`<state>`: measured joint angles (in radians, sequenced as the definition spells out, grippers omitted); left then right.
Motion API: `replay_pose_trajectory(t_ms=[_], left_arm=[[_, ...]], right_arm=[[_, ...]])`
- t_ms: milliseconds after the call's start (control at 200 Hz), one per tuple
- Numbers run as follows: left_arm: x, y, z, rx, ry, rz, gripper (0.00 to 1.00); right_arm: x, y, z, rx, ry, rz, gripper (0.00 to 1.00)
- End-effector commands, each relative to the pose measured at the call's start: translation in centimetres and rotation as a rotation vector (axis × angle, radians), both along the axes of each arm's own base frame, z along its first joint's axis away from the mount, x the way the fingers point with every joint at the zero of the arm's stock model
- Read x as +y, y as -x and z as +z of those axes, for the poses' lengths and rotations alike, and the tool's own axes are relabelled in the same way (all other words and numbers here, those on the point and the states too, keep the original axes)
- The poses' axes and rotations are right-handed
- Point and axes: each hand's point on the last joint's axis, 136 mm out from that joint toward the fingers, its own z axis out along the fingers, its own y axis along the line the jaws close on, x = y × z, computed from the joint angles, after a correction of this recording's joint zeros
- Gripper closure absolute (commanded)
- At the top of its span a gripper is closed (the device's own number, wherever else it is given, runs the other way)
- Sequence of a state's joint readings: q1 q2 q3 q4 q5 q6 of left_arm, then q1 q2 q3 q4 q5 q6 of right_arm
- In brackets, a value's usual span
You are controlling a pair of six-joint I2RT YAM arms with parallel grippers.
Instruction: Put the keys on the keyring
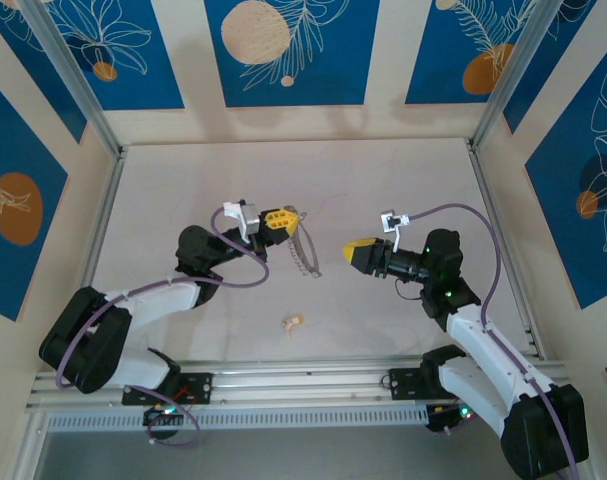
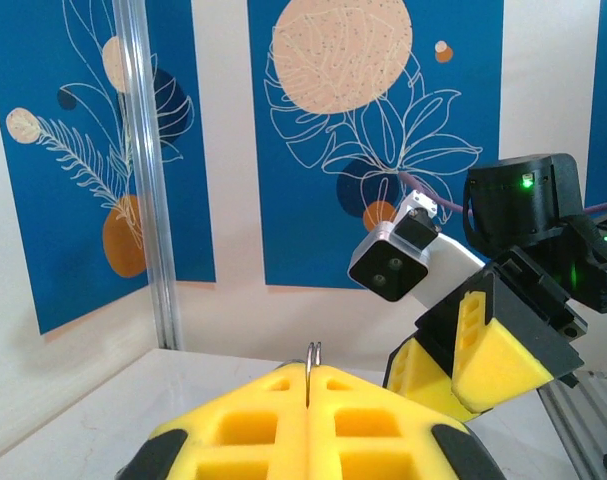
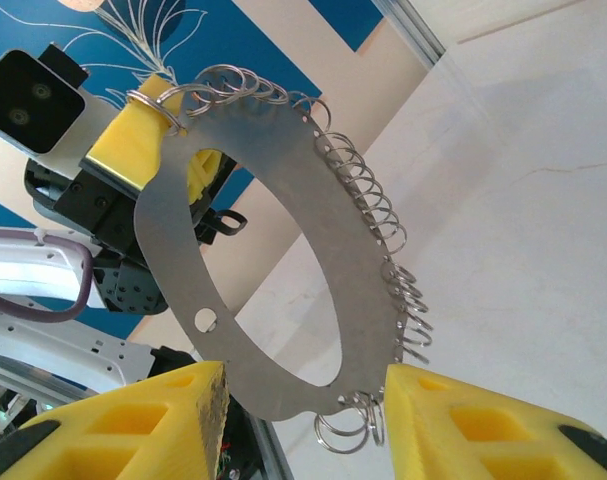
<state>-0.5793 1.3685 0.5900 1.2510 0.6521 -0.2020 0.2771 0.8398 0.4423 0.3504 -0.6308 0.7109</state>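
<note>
One little key (image 1: 293, 322) lies on the table (image 1: 183, 200) near its front edge, the left gripper (image 1: 288, 217) pinches the keyring (image 3: 178, 250) by its rim over mid-table, and the right gripper (image 1: 347, 252) sits close by, jaws parted.

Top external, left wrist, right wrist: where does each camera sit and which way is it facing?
Top external: above and behind the robot, looking down on the table; left arm, right arm and the key show.
Left wrist: looks over its left gripper, shut on the keyring, toward the right gripper.
Right wrist: looks between its open fingers at the keyring and left gripper.
Shared: the wrist views face each other, keyring between.
</note>
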Motion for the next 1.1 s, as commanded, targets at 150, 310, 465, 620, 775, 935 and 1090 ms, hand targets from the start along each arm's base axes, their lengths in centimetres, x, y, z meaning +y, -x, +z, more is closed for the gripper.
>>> replay_pose_trajectory(t_ms=[150,310,465,620,775,935,1090], left_arm=[[0.3,1.1,2.0,-0.11,0.046,0.009,1.0],[0.1,1.1,1.7,-0.115,0.028,0.015,1.0],[-0.2,0.8,1.2,-0.156,-0.021,0.053,1.0],[-0.7,0.5,0.6,-0.211,-0.076,0.088,1.0],[-1.1,0.3,0.3,-0.241,-0.111,0.1,1.0],[-1.5,0.0,-0.3,-0.209,-0.126,0.085,1.0],[-2.1,-0.2,-0.9,-0.094,-0.164,0.033,1.0]], right_arm=[[-0.1,-0.3,0.1,-0.01,-0.006,-0.011,0.54],[0.0,-0.9,0.3,-0.015,0.003,-0.019,0.54],[0.0,-1.5,-0.1,-0.007,0.02,-0.026,0.54],[0.1,-2.0,-0.7,0.015,0.028,-0.031,0.56],[0.2,-2.5,-0.1,-0.014,0.037,-0.028,0.58],[0.8,-3.3,2.0,-0.081,0.032,-0.003,0.58],[1.3,-4.1,4.1,-0.142,0.0,0.026,0.59]])
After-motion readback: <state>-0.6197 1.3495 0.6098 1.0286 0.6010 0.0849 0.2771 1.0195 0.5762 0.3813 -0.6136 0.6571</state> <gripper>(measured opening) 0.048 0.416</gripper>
